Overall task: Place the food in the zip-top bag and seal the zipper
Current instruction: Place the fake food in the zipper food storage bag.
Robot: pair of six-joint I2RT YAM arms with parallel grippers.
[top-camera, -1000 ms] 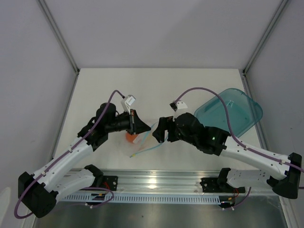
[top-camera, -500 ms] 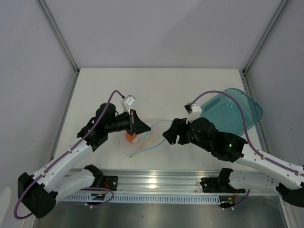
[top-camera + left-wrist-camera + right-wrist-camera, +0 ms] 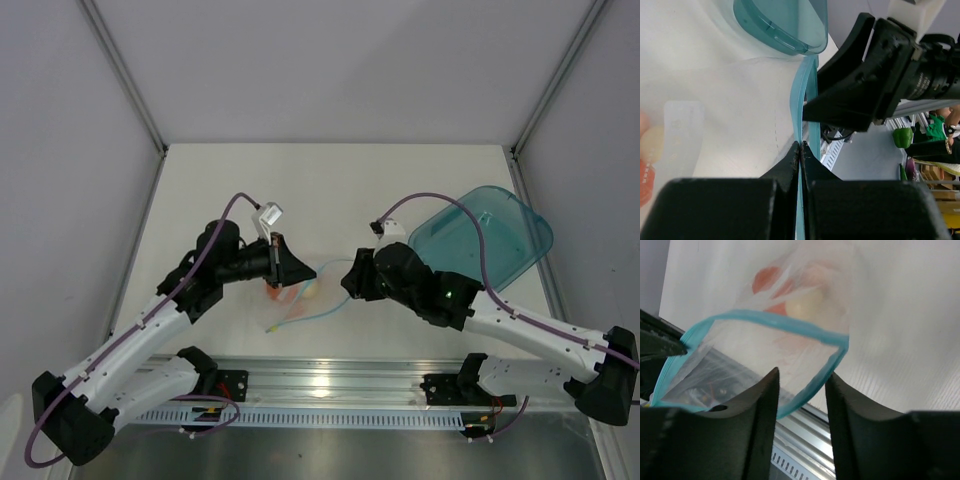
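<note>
My left gripper (image 3: 800, 146) is clamped partway along one lip of the zipper (image 3: 799, 100) and my right gripper (image 3: 801, 377) stands apart astride the strip, so with the bag (image 3: 835, 295) gaping toward the near edge, food (image 3: 807, 302) inside, a crooked squeeze could leave a gap or tug it free.

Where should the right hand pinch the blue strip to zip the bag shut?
Pinch the zipper at the corner by the right gripper, where its two lips meet. Come in from the open edge, away from the food, with one finger on each side of the strip. Farther along, the lips gape wide apart.
</note>
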